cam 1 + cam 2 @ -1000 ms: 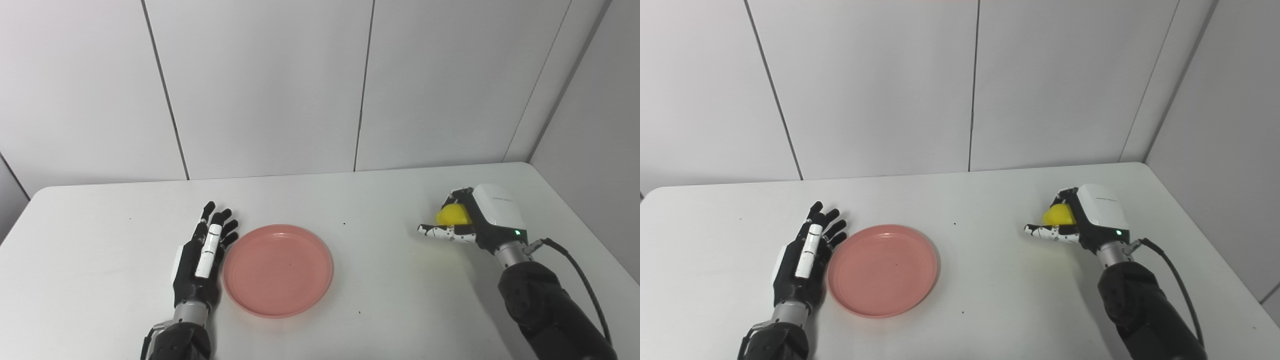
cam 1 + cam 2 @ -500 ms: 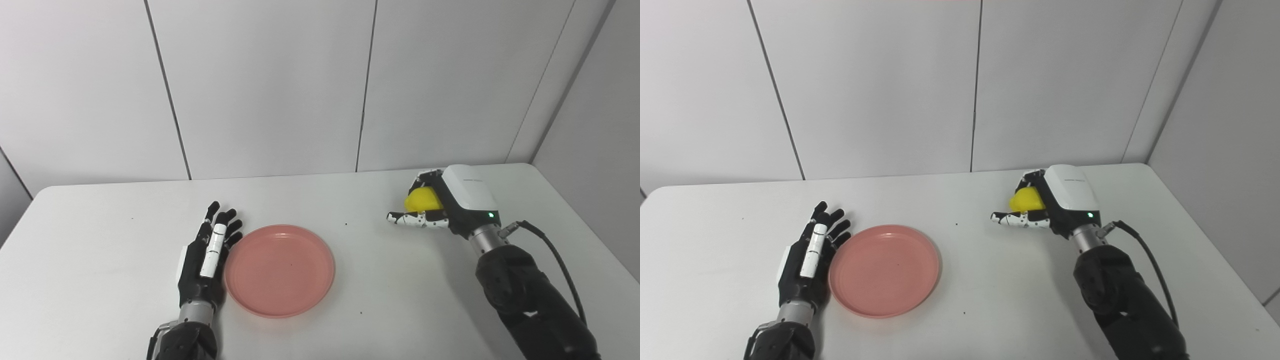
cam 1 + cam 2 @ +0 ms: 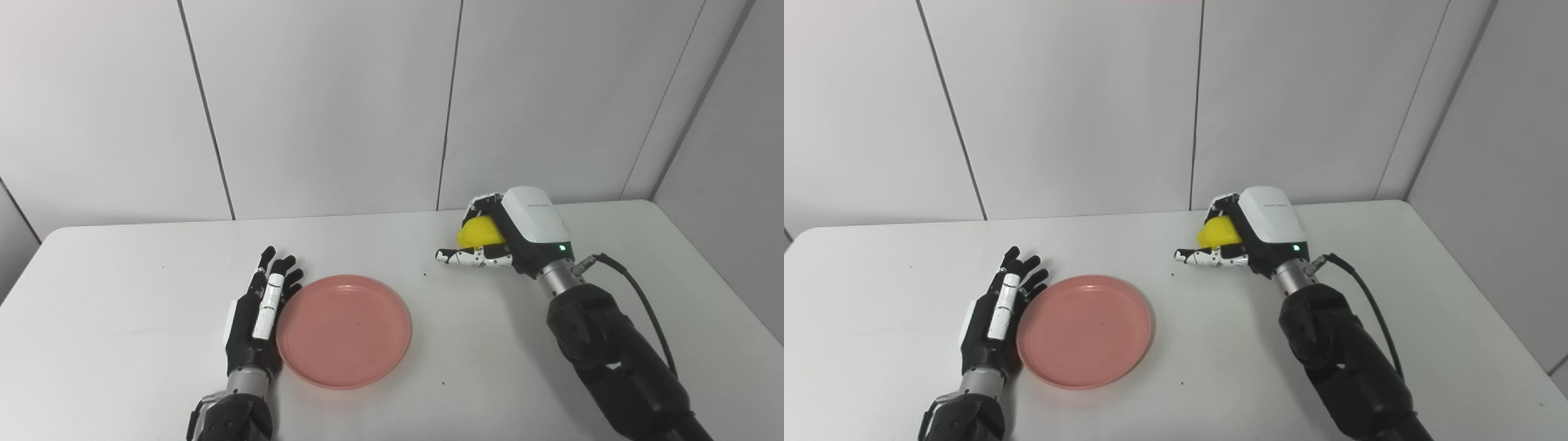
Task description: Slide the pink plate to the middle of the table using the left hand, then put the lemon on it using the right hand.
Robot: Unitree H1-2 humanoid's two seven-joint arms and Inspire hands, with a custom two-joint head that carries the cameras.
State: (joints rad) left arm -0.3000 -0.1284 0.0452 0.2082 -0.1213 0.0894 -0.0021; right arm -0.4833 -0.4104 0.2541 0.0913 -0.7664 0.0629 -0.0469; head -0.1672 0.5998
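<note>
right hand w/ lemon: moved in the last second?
Yes. The right hand, shut on the lemon, has travelled left and toward the back wall, closing on the pink plate, which has stayed put beside the left hand.

The lemon [image 3: 481, 233] shows only as a yellow patch: the curled fingers [image 3: 479, 203] of the right hand [image 3: 517, 229] cover its far side and the black palm hides the side nearest the wrist. Whether the left hand [image 3: 260, 315] touches the rim of the pink plate [image 3: 344, 331] beside it cannot be told; its palm is turned away. Both forearms are cut off by the bottom edge. The dark specks on the table [image 3: 122, 343] are too small to identify.
</note>
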